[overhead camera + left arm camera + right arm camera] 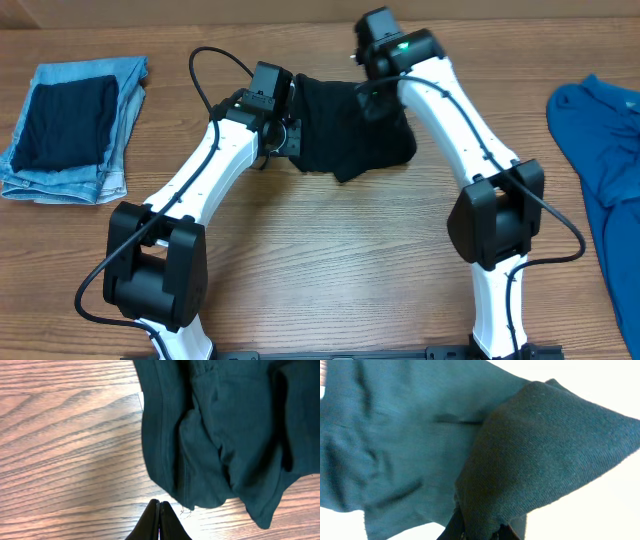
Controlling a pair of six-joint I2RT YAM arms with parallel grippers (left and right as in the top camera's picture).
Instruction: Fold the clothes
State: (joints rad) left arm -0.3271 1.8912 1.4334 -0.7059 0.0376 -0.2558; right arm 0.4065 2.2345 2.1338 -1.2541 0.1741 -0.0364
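I see the black T-shirt (340,135) bunched in a heap at the far middle of the table (330,260), sitting between my two arms. My left gripper (160,505) has its fingers pressed flat together, the tips just beside the shirt's stitched hem. My right gripper (476,532) is clamped on a fold of the shirt, and the cloth bulges up thick from between its fingers.
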